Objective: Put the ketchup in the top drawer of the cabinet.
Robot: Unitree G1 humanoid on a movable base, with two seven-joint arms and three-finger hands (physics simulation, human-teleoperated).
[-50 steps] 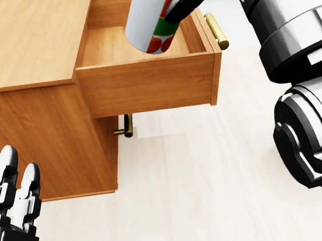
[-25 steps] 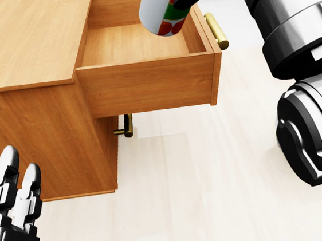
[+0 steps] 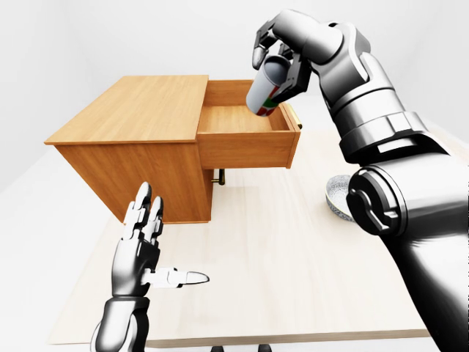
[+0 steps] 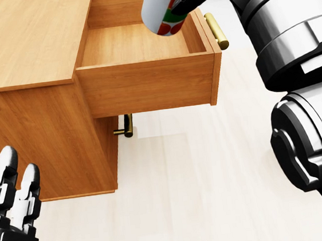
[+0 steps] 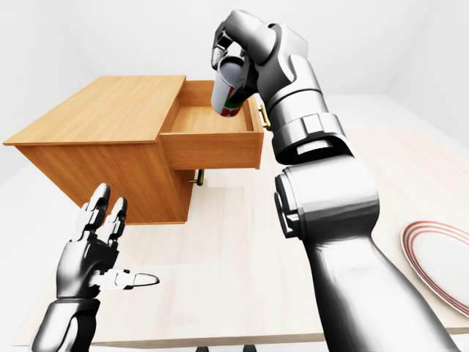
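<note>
The ketchup bottle (image 3: 264, 89), white with a red and green label, hangs tilted over the right part of the open top drawer (image 3: 227, 119) of the wooden cabinet (image 3: 135, 110). My right hand (image 3: 277, 60) is shut on it from above. In the head view the ketchup bottle (image 4: 163, 11) shows at the top edge, above the drawer floor (image 4: 124, 44), which is bare. My left hand (image 3: 143, 246) stands open, fingers spread, low at the left, apart from the cabinet.
A brass handle (image 4: 216, 30) sticks out of the drawer's right face; a second brass handle (image 4: 126, 126) shows below it. A small bowl (image 3: 337, 196) lies right of the cabinet, partly behind my right arm. A red-rimmed plate (image 5: 443, 257) sits at the table's right.
My right hand has carried the ketchup bottle up and to the right in the head view, further over the drawer. The left hand has barely moved.
</note>
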